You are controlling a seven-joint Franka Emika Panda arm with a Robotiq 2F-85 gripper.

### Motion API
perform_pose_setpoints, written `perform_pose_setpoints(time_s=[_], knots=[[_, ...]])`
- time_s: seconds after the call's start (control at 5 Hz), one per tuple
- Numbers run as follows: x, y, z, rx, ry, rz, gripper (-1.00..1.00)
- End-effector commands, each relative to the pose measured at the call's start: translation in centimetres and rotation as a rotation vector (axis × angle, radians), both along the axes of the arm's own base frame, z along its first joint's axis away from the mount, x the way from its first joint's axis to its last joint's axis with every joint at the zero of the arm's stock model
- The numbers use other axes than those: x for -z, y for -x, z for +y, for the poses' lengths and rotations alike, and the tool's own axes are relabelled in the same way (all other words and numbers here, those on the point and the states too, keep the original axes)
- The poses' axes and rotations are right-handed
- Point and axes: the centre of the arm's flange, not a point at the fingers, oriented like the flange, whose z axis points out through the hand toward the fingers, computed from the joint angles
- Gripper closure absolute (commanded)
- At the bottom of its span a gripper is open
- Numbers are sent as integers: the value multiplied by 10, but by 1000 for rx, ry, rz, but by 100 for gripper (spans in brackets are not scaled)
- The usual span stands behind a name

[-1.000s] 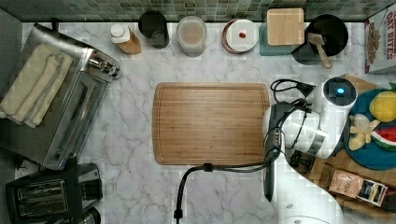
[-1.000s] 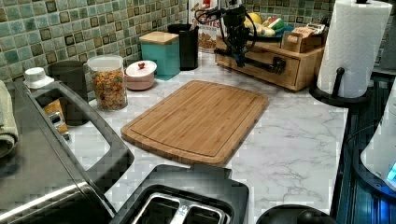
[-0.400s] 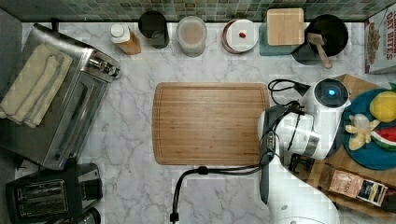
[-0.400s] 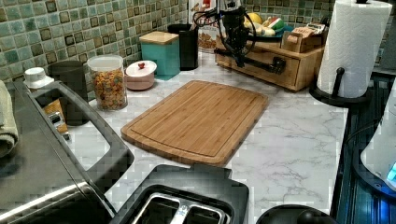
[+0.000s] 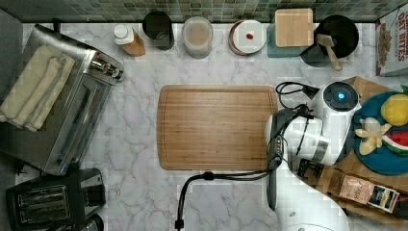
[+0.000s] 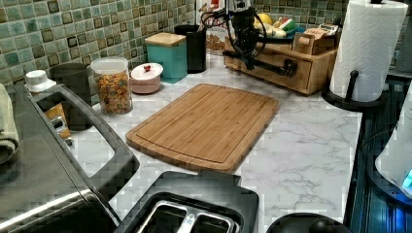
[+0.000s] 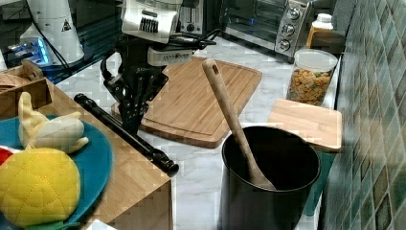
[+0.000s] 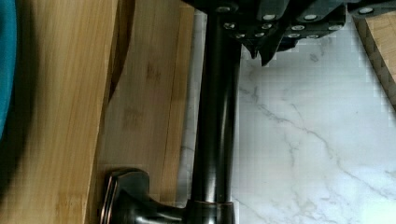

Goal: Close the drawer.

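- The drawer sat in a low wooden box at the counter's 3 o'clock side in the top view, with a teal plate of toy fruit resting on the box's top.
- Its front panel looked nearly flush with the box in the left view; the wrist view showed only a thin shadowed gap beside the front, so I judged it almost shut, not fully.
- The dark bar handle ran across the drawer front on stubby posts, standing proud of the wood — the natural thing to push on.
- The pincer hung fingers-down at the counter side of the handle, fingertips drawn close together and gripping nothing. Contact with the bar could not be settled.
- Judged reason for that pose: narrow fingers act as one blunt pusher against the bar.
- The bamboo cutting board lay at the counter's centre, just beside the arm, at 9 o'clock from the drawer in the top view, clear of the drawer's travel.
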Motion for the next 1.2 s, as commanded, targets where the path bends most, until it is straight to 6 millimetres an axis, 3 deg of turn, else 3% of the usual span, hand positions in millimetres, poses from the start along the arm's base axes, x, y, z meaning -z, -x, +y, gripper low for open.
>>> perform_pose_setpoints(time_s=[0.2, 1.2], knots=[[-89, 63, -151, 222, 169, -144, 100], [-89, 63, -151, 221, 170, -144, 100]])
